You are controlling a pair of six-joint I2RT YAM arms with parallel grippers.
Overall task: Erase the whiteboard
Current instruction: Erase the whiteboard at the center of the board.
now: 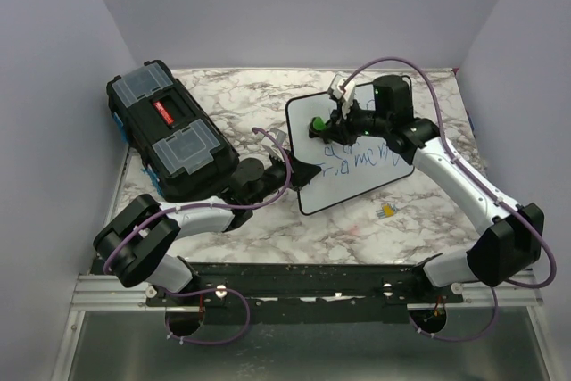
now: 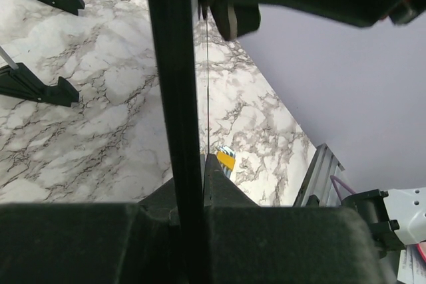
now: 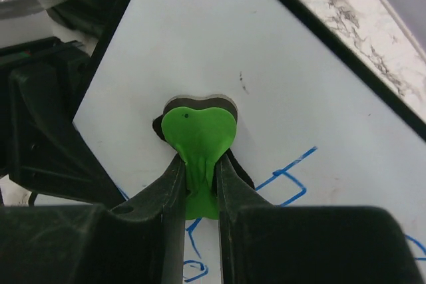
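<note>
- While the left gripper (image 1: 293, 170) clamps the whiteboard (image 1: 342, 190) at its left edge, hold it firm.
- The right gripper (image 3: 200, 184) pinches the eraser (image 3: 198, 131); press flat, sweep over the blue writing (image 1: 361, 158).

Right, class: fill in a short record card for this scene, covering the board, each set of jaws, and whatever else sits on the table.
whiteboard: held above marble table, blue writing across near half
right jaws: shut on green eraser, pad against board
left jaws: shut on whiteboard's left frame edge
on table: black toolbox, small yellow item
</note>
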